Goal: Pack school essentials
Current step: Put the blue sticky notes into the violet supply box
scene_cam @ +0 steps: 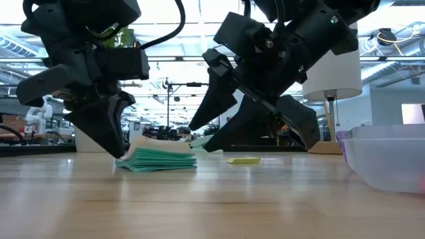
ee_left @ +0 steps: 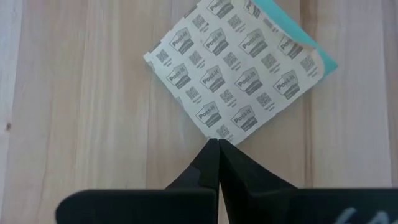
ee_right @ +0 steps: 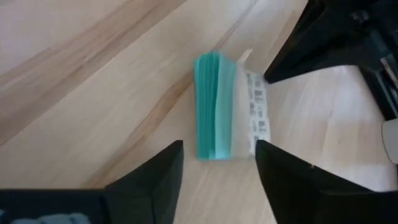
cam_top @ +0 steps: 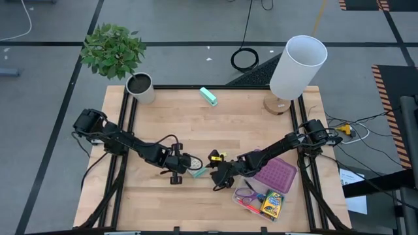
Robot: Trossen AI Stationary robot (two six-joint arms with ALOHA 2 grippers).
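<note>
A teal sticky-note pad (cam_top: 198,172) lies on the table at its middle front, printed backing sheet (ee_left: 236,68) facing up. My left gripper (ee_left: 219,144) is shut, its tips at the pad's corner, which points toward that arm. My right gripper (ee_right: 217,158) is open, one finger on either side of the pad's (ee_right: 217,106) opposite end; no touch shows. A tiny yellow eraser (cam_top: 223,156) lies just behind. Purple-handled scissors (cam_top: 247,194), a red pen (cam_top: 251,207) and a crayon box (cam_top: 272,205) lie by the front right. My left gripper meets the pad's corner (ee_left: 217,132) with its shut fingertips, coming from above and slanting from the table's left. The tips hide the corner itself, so I cannot tell whether a sheet is pinched between them. The pad (scene_cam: 159,160) sits tilted on the table.
A clear purple container (cam_top: 277,175) stands right of my right gripper. A teal block (cam_top: 208,96) lies at the far middle. A potted plant (cam_top: 139,87) stands at the far left corner and a white lamp (cam_top: 297,68) at the far right.
</note>
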